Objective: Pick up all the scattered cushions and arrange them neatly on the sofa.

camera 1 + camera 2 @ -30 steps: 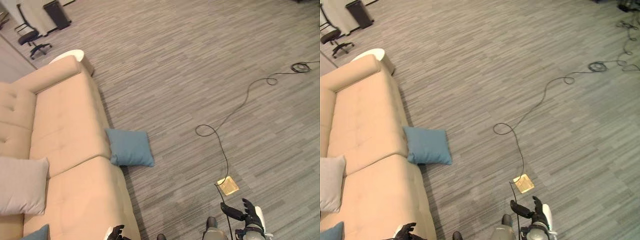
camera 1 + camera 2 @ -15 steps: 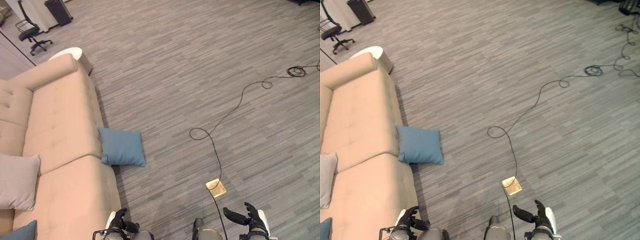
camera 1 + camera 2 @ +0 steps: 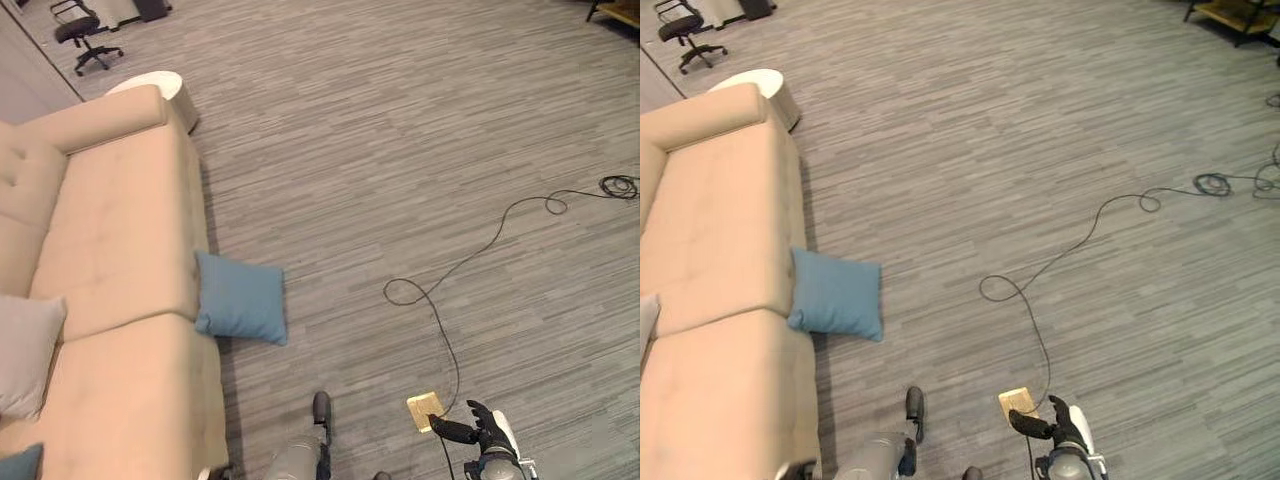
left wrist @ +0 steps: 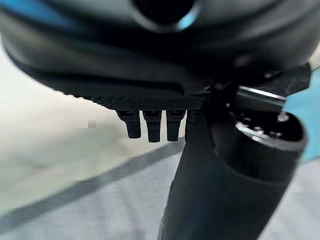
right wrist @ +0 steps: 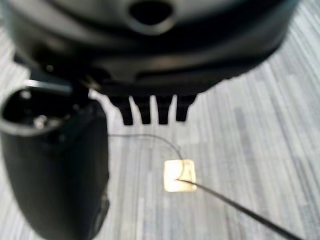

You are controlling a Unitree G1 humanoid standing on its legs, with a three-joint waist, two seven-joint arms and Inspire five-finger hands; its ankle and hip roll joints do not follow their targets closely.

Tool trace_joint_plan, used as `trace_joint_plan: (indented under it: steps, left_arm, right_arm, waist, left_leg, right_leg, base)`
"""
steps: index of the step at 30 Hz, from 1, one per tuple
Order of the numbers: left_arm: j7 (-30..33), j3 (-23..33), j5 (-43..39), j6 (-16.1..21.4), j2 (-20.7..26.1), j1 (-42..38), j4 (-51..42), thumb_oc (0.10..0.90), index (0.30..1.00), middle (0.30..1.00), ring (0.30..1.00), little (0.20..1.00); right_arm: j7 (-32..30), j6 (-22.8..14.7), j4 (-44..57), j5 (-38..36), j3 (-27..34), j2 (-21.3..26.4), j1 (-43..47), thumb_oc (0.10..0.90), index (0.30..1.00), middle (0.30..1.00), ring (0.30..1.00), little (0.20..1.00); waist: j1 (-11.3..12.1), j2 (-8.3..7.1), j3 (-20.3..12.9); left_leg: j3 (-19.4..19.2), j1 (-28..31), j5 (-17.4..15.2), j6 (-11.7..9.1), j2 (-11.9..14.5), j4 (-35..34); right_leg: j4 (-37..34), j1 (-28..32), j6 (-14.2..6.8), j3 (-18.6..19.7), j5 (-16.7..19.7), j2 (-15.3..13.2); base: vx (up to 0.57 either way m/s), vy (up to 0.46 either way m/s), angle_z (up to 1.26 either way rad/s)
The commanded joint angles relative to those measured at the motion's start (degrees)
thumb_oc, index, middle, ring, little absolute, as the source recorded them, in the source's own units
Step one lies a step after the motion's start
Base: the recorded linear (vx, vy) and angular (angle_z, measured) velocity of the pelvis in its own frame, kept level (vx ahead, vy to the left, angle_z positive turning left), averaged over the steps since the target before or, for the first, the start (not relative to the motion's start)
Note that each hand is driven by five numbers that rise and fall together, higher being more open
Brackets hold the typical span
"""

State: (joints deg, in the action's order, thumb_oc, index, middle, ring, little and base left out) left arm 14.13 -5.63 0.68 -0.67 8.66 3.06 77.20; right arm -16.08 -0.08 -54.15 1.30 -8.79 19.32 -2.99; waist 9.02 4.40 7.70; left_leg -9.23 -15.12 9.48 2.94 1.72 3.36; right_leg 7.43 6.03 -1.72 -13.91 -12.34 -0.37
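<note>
Blue cushion [image 3: 241,299] on the grey carpet floor [image 3: 400,150], leaning against the front edge of the beige sofa [image 3: 110,260], near the seam between its two seat sections. Grey cushion [image 3: 25,350] up on the sofa seat against the backrest; corner of another blue cushion [image 3: 18,465] at the near end of the seat. Wide open carpet beyond the sofa front. Brass floor plate [image 3: 427,410] just beside the right hand [image 3: 478,433]. White round side table [image 3: 150,85] past the sofa's far arm, office chair [image 3: 82,30] beyond that. Right hand high above the carpet, fingers [image 5: 150,111] straight and empty. Left hand [image 4: 200,165] beside the sofa edge, fingers [image 4: 152,127] extended, holding nothing.
</note>
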Motion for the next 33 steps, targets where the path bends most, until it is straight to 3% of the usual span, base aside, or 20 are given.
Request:
trace_joint_plan:
  steps: [1, 2, 4, 6, 7, 9, 10, 11, 12, 15, 17, 20, 22, 24, 25, 28, 29, 31, 32, 33]
  left_arm:
    - [0.4, -1.7, 3.3, 1.3, 3.8, -1.8, -2.9, 0.8, 0.9, 0.9, 0.9, 0.9]
    - [0.4, -2.8, 3.7, 1.3, 3.9, -2.1, -3.6, 0.8, 0.9, 0.9, 0.9, 0.9]
    - [0.3, -3.8, 3.8, 1.5, 4.4, -2.9, -4.4, 0.8, 0.9, 0.9, 0.9, 0.9]
    - [0.3, -5.3, 4.3, 1.7, 4.7, -4.0, -5.8, 0.8, 0.9, 0.9, 0.9, 0.9]
    - [0.4, -6.1, 4.3, 2.0, 4.8, -5.2, -7.2, 0.8, 0.9, 0.9, 0.9, 0.9]
    - [0.5, -6.2, 4.3, 2.2, 5.0, -5.5, -7.6, 0.8, 0.9, 0.9, 0.9, 0.9]
    - [0.7, -6.8, 4.7, 2.3, 5.2, -6.2, -7.9, 0.8, 0.9, 0.9, 0.9, 0.9]
    - [0.7, -6.8, 4.7, 2.3, 5.2, -6.3, -7.9, 0.8, 0.9, 0.9, 0.9, 0.9]
    - [0.7, -6.8, 4.9, 2.6, 4.9, -6.7, -7.8, 0.8, 0.9, 0.9, 0.9, 0.9]
    - [0.7, -7.0, 5.3, 2.9, 4.5, -7.7, -6.7, 0.8, 0.9, 0.9, 0.9, 0.9]
    - [1.0, -6.1, 4.3, 2.8, 4.0, -7.3, -5.3, 0.8, 0.9, 0.9, 0.9, 0.9]
    - [0.9, -4.7, 2.4, 2.8, 3.4, -6.8, -4.5, 0.8, 0.9, 0.9, 0.9, 0.9]
    - [0.9, -4.2, 0.8, 2.6, 2.9, -6.7, -4.5, 0.8, 0.9, 0.9, 0.9, 0.9]
    - [0.8, -4.0, -0.1, 2.7, 3.1, -6.7, -5.3, 0.8, 0.9, 0.9, 0.9, 0.9]
    - [0.7, -3.9, -0.6, 2.8, 3.2, -6.6, -5.8, 0.8, 0.9, 0.9, 0.9, 0.9]
    - [0.3, -3.8, -1.9, 2.8, 2.7, -6.6, -6.0, 0.8, 0.9, 0.9, 0.9, 0.9]
    - [0.2, -3.7, -2.0, 2.8, 2.5, -6.5, -5.8, 0.8, 0.9, 0.9, 0.9, 0.9]
    - [0.0, -3.3, -2.6, 2.8, 2.5, -6.2, -5.5, 0.8, 0.9, 0.9, 0.9, 0.9]
    - [0.0, -2.4, -3.2, 2.7, 2.6, -5.9, -5.2, 0.8, 0.9, 0.9, 0.9, 0.9]
    - [0.0, -2.4, -3.2, 2.7, 2.6, -5.9, -5.2, 0.8, 0.9, 0.9, 0.9, 0.9]
  right_arm:
    - [0.0, -1.6, 4.4, 2.0, 1.1, 0.8, 0.6, 0.8, 0.9, 0.9, 0.9, 0.9]
    - [0.0, -1.6, 4.4, 1.7, 1.4, 0.9, 0.7, 0.8, 0.9, 0.9, 0.9, 0.9]
    - [0.0, -1.8, 4.8, 1.5, 1.8, 1.0, 0.7, 0.8, 0.9, 0.9, 0.9, 0.9]
    - [0.0, -2.0, 5.3, 1.0, 2.1, 0.8, 0.7, 0.8, 0.9, 0.9, 0.9, 0.9]
    - [0.1, -2.4, 6.2, 0.2, 2.6, 0.4, 0.7, 0.8, 0.9, 0.9, 0.9, 0.9]
    - [0.1, -2.6, 6.2, 0.1, 2.9, 0.5, 0.8, 0.8, 0.9, 0.9, 0.9, 0.9]
    - [0.1, -2.7, 6.0, -0.5, 3.2, 0.3, 0.6, 0.8, 0.9, 0.9, 0.9, 0.9]
    - [0.1, -2.7, 6.0, -0.5, 3.2, 0.3, 0.6, 0.8, 0.9, 0.9, 0.9, 0.9]
    - [0.2, -2.4, 5.4, -0.7, 3.1, 0.2, 0.5, 0.8, 0.9, 0.9, 0.9, 0.9]
    - [-0.2, -2.0, 3.6, 0.3, 2.4, 0.5, 1.4, 0.8, 0.9, 0.9, 0.9, 0.9]
    - [0.4, -2.0, 2.1, 0.5, 2.1, -0.1, 0.9, 0.8, 0.9, 0.9, 0.9, 0.9]
    - [0.7, -2.5, 1.0, 0.1, 1.7, -0.1, 1.1, 0.8, 0.9, 0.9, 0.9, 0.9]
    - [0.5, -3.3, 1.2, -0.7, 1.5, 0.1, 1.6, 0.8, 0.9, 0.9, 0.9, 0.9]
    - [-0.1, -3.4, 1.4, -1.7, 2.1, 0.3, 1.3, 0.8, 0.9, 0.9, 0.9, 0.9]
    - [-0.4, -3.4, 1.6, -2.1, 2.3, 0.5, 0.9, 0.8, 0.9, 0.9, 0.9, 0.9]
    - [-0.9, -3.2, 1.4, -2.2, 2.2, 1.0, 1.1, 0.8, 0.9, 0.9, 0.9, 0.9]
    - [-0.8, -3.1, 1.3, -2.2, 2.2, 1.1, 1.0, 0.8, 0.9, 0.9, 0.9, 0.9]
    - [-0.9, -3.2, 1.4, -2.0, 2.1, 1.4, 1.0, 0.8, 0.9, 0.9, 0.9, 0.9]
    - [-1.0, -3.0, 1.4, -1.6, 1.9, 1.4, 0.9, 0.8, 0.9, 0.9, 0.9, 0.9]
    - [-1.0, -3.0, 1.4, -1.6, 1.9, 1.4, 0.9, 0.8, 0.9, 0.9, 0.9, 0.9]
  waist:
    - [1.3, -2.57, -1.2]
    - [0.6, -1.98, -1.2]
    - [-0.4, -1.02, -0.8]
    - [-2.6, 0.58, 0.2]
    - [-4.8, 1.17, 1.2]
    - [-5.5, 1.32, 1.5]
    - [-7.2, 0.59, 1.9]
    - [-7.3, 0.7, 1.8]
    - [-8.9, 0.09, 2.1]
    - [-10.3, 0.38, 2.1]
    - [-10.4, -0.52, 1.3]
    - [-10.0, -0.68, 0.1]
    - [-9.3, -0.34, 0.8]
    - [-9.0, -1.18, 1.8]
    - [-8.8, -1.55, 2.3]
    - [-7.7, -1.75, 2.6]
    - [-7.3, -1.8, 2.4]
    - [-6.6, -1.86, 2.2]
    - [-5.3, -1.55, 1.8]
    - [-5.3, -1.6, 1.8]
  left_leg:
    - [1.2, -2.4, -8.3, -0.9, -2.2, 5.1]
    - [1.5, -1.1, -9.7, 0.0, -2.5, 5.6]
    - [2.2, 0.9, -10.9, 0.5, -2.4, 5.5]
    - [3.7, 4.2, -12.3, 0.8, -2.3, 5.4]
    - [5.5, 7.0, -13.4, -0.2, -2.0, 5.0]
    - [6.0, 7.8, -13.9, -0.8, -1.7, 4.6]
    - [7.5, 10.0, -15.4, -2.0, -1.9, 3.8]
    - [7.6, 9.9, -15.2, -2.0, -1.8, 3.7]
    - [9.8, 12.1, -16.7, -3.1, -2.3, 2.9]
    - [12.3, 15.2, -17.6, -4.5, -1.6, 0.5]
    - [14.2, 16.0, -18.6, -5.1, -1.6, 1.0]
    - [15.7, 15.7, -19.2, -7.0, 2.1, 4.0]
    - [15.3, 10.5, -13.9, -8.4, 5.1, 13.6]
    - [11.6, 5.3, -10.0, -7.1, 7.1, 22.5]
    - [9.2, 3.5, -9.8, -6.4, 7.9, 25.8]
    - [5.1, -1.3, -12.2, -5.5, 6.9, 27.5]
    - [4.0, -2.0, -12.7, -5.3, 5.9, 24.8]
    - [3.0, -3.3, -12.8, -5.1, 4.8, 21.8]
    - [2.3, -4.6, -10.7, -5.6, 3.8, 16.7]
    - [2.3, -4.5, -10.6, -5.6, 3.8, 16.6]
  right_leg:
    - [20.7, -2.3, -9.8, -0.8, 11.1, -11.2]
    - [24.5, -4.0, -10.1, -0.8, 14.6, -12.3]
    - [29.0, -6.9, -9.2, -0.6, 14.7, -13.2]
    - [31.5, -11.9, -7.1, -0.9, 11.8, -14.0]
    - [25.4, -14.0, -5.4, -1.7, 7.3, -14.4]
    - [22.6, -15.2, -5.3, -1.8, 6.8, -14.7]
    - [13.3, -17.4, -5.9, 0.7, 7.3, -14.3]
    - [12.8, -17.3, -5.8, 0.6, 7.7, -14.1]
    - [3.7, -19.6, -7.4, 5.6, 10.8, -12.6]
    - [-1.7, -23.1, -9.0, 8.4, 14.7, -12.6]
    - [-2.1, -21.5, -8.7, 9.6, 14.9, -12.3]
    - [-0.2, -20.4, -7.4, 8.7, 13.2, -10.0]
    - [0.8, -18.1, -5.3, 6.3, 10.7, -9.1]
    - [0.1, -15.2, -3.2, 3.7, 9.6, -9.0]
    - [-0.3, -13.8, -2.2, 3.0, 8.8, -8.4]
    - [-0.4, -10.7, -0.9, 1.1, 5.7, -7.0]
    - [-0.4, -10.0, -0.9, 0.3, 4.9, -6.8]
    - [-0.3, -9.1, -0.9, -0.5, 3.9, -6.5]
    - [-0.2, -7.7, -0.9, -0.8, 2.8, -5.4]
    - [-0.2, -7.6, -0.9, -0.7, 2.8, -5.4]
  base:
    - [0.3, 0.203, 0.33]
    - [0.2, 0.129, 0.33]
    - [0.22, 0.096, 0.27]
    - [0.35, 0.021, 0.51]
    - [0.39, -0.123, 0.51]
    - [0.29, -0.174, 0.42]
    - [0.19, -0.163, 0.44]
    - [0.43, -0.334, 0.43]
    - [0.23, -0.17, 0.42]
    - [0.4, -0.282, 0.45]
    - [0.37, -0.316, 0.77]
    - [0.27, -0.377, 0.55]
    - [0.16, -0.33, 0.45]
    - [0.09, -0.332, 0.75]
    - [0.13, -0.328, 0.68]
    - [0.21, -0.226, 0.8]
    - [0.17, -0.091, 0.42]
    - [0.24, -0.072, 0.45]
    - [0.29, -0.072, 0.45]
    - [0.4, -0.057, 0.38]
